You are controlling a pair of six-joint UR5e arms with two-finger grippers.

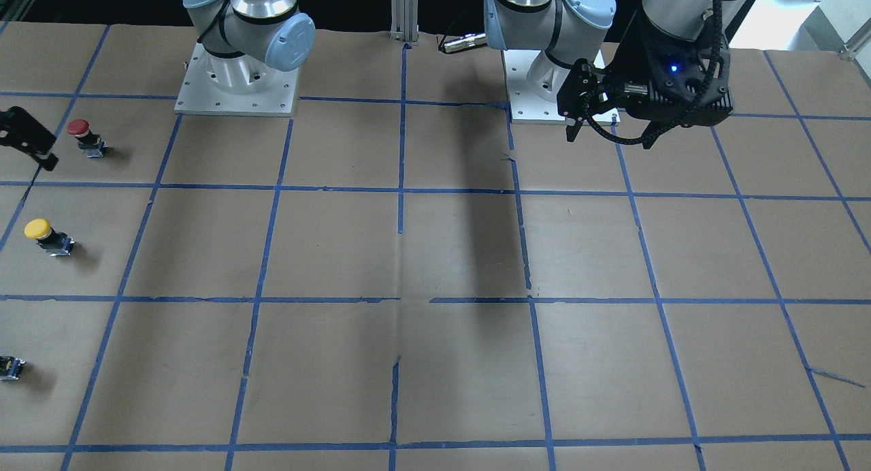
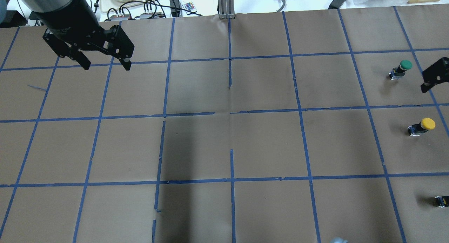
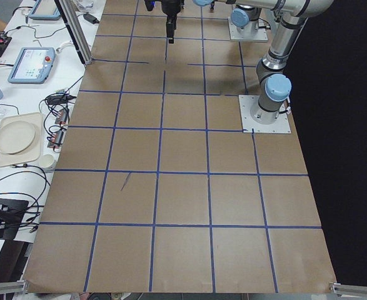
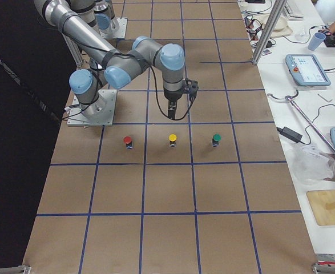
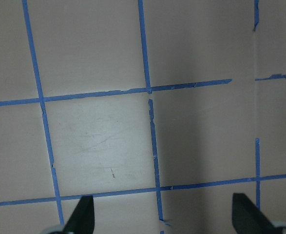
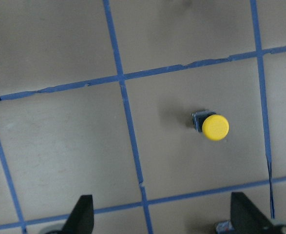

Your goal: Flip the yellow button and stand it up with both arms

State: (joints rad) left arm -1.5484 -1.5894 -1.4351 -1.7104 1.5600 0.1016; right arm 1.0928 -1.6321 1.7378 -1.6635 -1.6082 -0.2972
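While nothing touches it, yellow button point(image 6: 212, 126) sits on the right side of the table point(image 2: 263, 148), in the middle of a three-button row. It is inside one square of the blue tape grid point(image 1: 340, 299). Red button point(image 1: 83, 136) is the neighbour nearer the robot, green button point(image 2: 401, 69) the one farther out. All three are apart, each in its own square. Right side view shows the yellow cap on top and the dark body under it on the paper, so it looks upright. Can't rule out a slight tilt from these angles.

Right gripper point(image 6: 161, 196): released, jaws spread wide, nothing between them. It hangs in the air above the button row. Its wrist camera looks down on the yellow cap, which lies ahead of the fingertips and closer to the finger point(image 6: 245, 217) on that view's right. Clear gap to the button. In the overhead and front views only a piece of this gripper shows at the frame edge.

Left gripper point(image 2: 107, 66): also released, jaws wide, empty. It hangs high over the left side of the table, well apart from all the buttons. Its wrist camera shows only brown paper and tape lines beyond the fingers point(image 5: 82, 217).
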